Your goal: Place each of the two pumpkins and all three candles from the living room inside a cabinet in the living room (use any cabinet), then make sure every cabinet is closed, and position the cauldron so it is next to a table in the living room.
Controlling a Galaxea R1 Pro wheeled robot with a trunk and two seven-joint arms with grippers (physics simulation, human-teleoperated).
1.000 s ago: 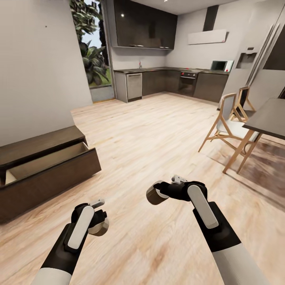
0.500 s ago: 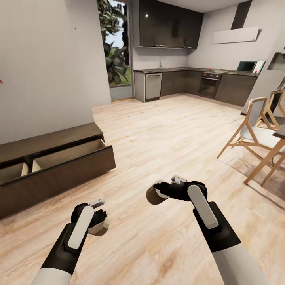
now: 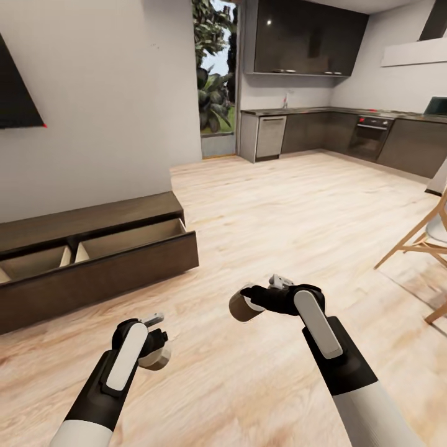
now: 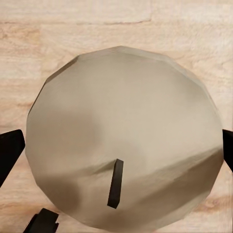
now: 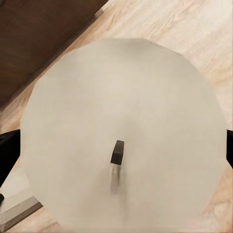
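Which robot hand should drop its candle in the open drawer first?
Probably the left gripper. Its candle is nearer the cabinet with the open drawer, which is on that side; the right gripper is farther.

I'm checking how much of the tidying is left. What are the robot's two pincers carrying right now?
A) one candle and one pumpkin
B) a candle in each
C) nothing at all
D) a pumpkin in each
B: the left pincer grips one stubby wicked candle and the right pincer grips another candle, near the cabinet with its drawer open.
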